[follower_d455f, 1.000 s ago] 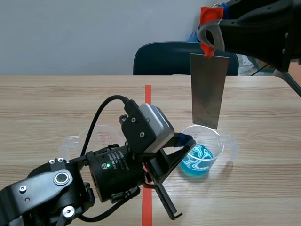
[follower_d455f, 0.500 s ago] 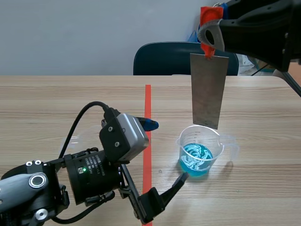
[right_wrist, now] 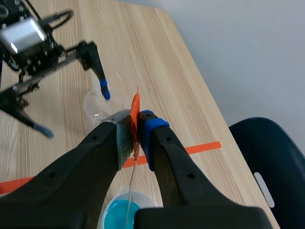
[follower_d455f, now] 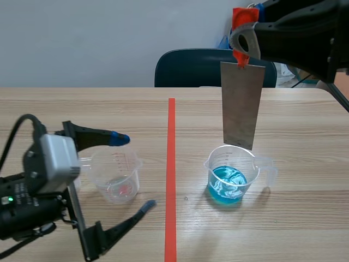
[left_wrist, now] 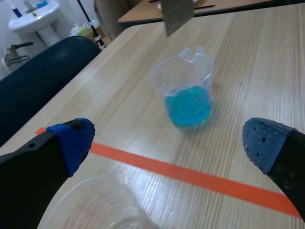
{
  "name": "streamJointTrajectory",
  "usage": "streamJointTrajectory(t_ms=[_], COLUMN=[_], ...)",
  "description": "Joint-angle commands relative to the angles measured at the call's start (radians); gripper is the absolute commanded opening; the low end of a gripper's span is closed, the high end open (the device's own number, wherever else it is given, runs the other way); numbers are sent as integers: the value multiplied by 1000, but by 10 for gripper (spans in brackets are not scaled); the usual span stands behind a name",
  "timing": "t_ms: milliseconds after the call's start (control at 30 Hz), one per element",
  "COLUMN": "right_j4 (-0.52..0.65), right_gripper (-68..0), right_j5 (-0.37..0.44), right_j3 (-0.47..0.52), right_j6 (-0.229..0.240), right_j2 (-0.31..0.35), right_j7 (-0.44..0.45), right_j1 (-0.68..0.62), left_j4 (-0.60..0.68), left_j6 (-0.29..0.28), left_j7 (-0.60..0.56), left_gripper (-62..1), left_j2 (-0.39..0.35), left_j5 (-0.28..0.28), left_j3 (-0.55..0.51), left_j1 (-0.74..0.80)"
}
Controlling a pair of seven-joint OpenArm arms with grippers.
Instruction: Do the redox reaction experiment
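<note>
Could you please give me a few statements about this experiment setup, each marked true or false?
1. The right gripper holds the metal plate above the cup of blue liquid. True.
2. The plate's lower end is dipped in the liquid. False: it hangs above the liquid and does not touch it.
3. The left gripper is shut on the clear cup. False: its fingers are wide apart and do not grip the cup.
4. Both cups stand on the same side of the red tape line. False: one stands on each side.
5. The clear cup by the left gripper holds nothing blue. True.
</note>
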Motion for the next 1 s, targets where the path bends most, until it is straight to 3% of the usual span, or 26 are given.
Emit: streamJointTrajectory(t_ms=[0,200,433,967], right_j4=[8,8,8,8], right_gripper=[-666,-666,-666,-666], right_j5=[11,11,11,11], right_j3=[8,8,8,8], right_j6=[6,6,6,6], right_j2=[5,5,5,5], right_j7=[8,8,8,8], right_j1=[14,14,14,14], left_j4=[35,45,45,-47], left_j6=[-22,-98,-105,-106], left_j7=[-28,-85,-102,-257], left_gripper=[14,14,14,14], left_j2=[-35,-181,-306,-396], left_j5=[-24,-87,-113,-127], left_j3=[-32,-122,-213,-571], left_j1=[7,45,102,407])
